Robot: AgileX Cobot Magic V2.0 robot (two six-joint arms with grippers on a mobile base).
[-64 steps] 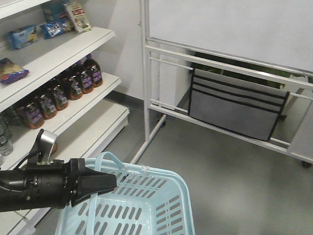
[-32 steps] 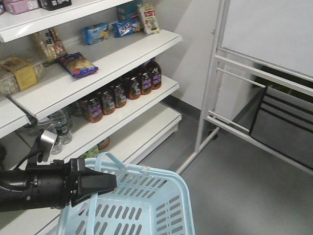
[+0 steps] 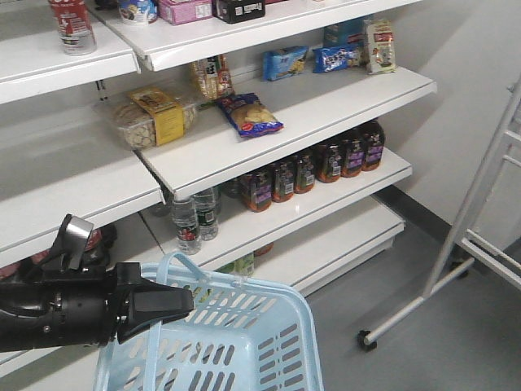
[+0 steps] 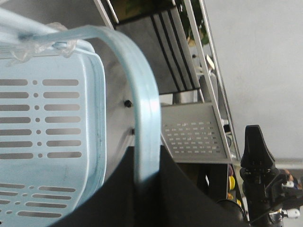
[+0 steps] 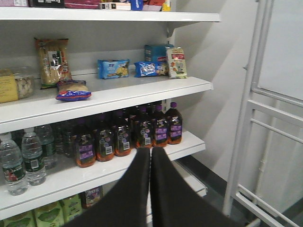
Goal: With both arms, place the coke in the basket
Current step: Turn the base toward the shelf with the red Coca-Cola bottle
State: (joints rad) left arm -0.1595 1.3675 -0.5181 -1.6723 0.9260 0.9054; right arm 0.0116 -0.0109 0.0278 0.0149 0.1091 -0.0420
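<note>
White shelves (image 3: pixel 342 98) hold dark bottles (image 3: pixel 330 159). The left hand (image 3: pixel 186 304) grips the slotted blue plastic basket (image 3: pixel 281 322) by its handle (image 4: pixel 144 118); the right hand (image 5: pixel 150 153) is closed, empty.

Black left arm (image 3: pixel 57 314) stretched level across the lower left, left gripper (image 3: pixel 189 303) clamped on the basket handle (image 3: pixel 181 259), right gripper (image 5: pixel 150 152) seen pressed shut at bottom centre

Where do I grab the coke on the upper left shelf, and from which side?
Probably best to grip the coke around its red label, coming in level from the open front of the shelf. It stands upright near the edge with nothing before it; its cap is out of frame.
</note>
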